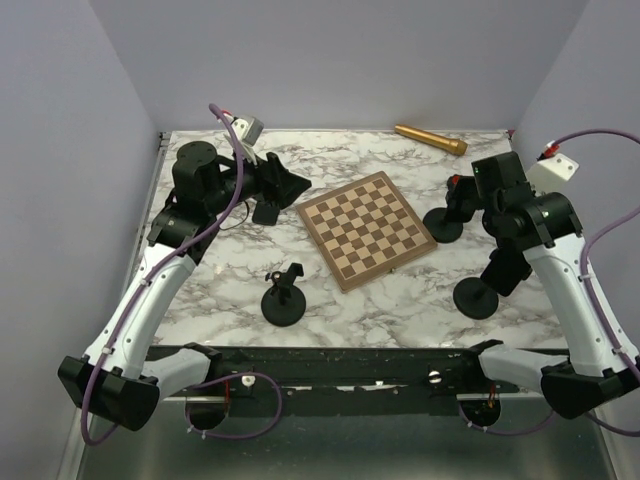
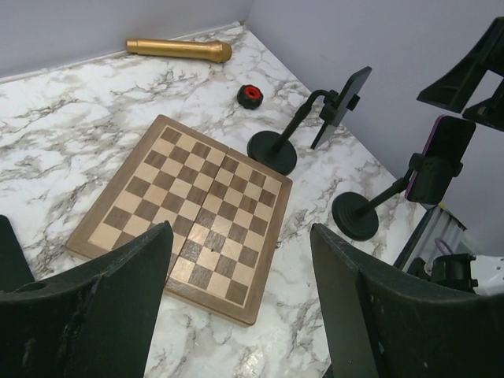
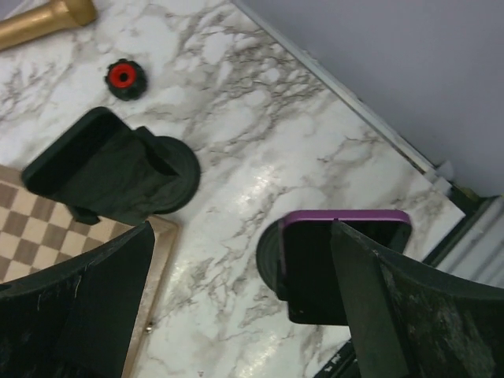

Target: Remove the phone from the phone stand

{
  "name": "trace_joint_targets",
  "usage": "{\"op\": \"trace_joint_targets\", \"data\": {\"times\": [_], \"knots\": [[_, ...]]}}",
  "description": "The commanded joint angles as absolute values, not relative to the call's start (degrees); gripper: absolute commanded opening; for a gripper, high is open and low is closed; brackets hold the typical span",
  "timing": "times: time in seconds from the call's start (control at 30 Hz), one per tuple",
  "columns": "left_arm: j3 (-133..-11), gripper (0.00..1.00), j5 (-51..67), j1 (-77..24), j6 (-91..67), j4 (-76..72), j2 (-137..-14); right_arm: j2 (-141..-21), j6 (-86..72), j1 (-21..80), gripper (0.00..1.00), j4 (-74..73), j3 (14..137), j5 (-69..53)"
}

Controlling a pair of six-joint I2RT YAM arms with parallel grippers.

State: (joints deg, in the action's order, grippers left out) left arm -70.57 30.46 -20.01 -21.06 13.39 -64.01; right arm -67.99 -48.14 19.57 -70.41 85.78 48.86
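- Starting nearest the arm bases: a bare stand (image 1: 283,300) is sitting on the table (image 1: 220,270), carrying nothing.
- On the right side, the right pincer (image 3: 240,228) is hovering above the phone (image 3: 315,268). Its jaws are gaping wide and gripping nothing; the spread looks chosen to take in the phone's width.
- In its purple case, the phone is sitting clamped upright in the phone stand (image 2: 354,219), not yet lifted. The clamp is leaving the top edge free, so I judge that an approach from above suits.
- At mid-table the chessboard (image 1: 365,228) is lying flat, right up against the base of the second stand.
- Just beyond, a second stand (image 2: 272,150) is carrying a dark slab (image 2: 342,102); whether this is a phone or a bare cradle, I cannot tell.
- Over the far left, the left pincer (image 2: 240,230) is hanging high, also wide open and empty, probably so as not to crowd the right arm.
- Farthest back, a red knob (image 2: 250,95) and a gold microphone (image 2: 179,50) are lying near the wall.
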Motion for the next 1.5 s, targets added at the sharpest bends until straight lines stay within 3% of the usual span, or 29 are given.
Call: {"op": "trace_joint_targets", "data": {"times": [0.0,0.17,0.43,1.1,1.27,1.4,1.47], "knots": [[-71.57,0.78,31.93,-20.30,-21.99,13.88,-63.90,-63.99,-53.88,18.07,1.00,-81.51,83.80,58.01],[-71.38,0.78,31.45,-20.28,-21.97,13.80,-63.80,-63.47,-53.41,12.96,1.00,-81.39,81.58,60.18],[-71.47,0.78,29.73,-22.22,-20.66,14.66,-63.83,-64.16,-41.90,12.11,1.00,-71.53,78.02,51.79],[-71.74,0.79,29.89,-23.53,-19.96,15.38,-65.10,-63.13,-41.34,12.04,0.98,-69.46,70.32,48.81],[-71.80,0.79,30.74,-23.55,-19.69,15.26,-65.50,-61.92,-40.51,12.04,0.84,-68.38,69.66,47.73],[-71.69,0.79,35.08,-23.88,-20.16,13.62,-65.98,-59.78,-35.84,12.04,0.48,-64.54,69.70,42.77],[-71.63,0.79,37.19,-24.68,-20.26,12.78,-66.30,-58.26,-33.99,12.03,0.39,-63.02,69.72,39.26]]}}
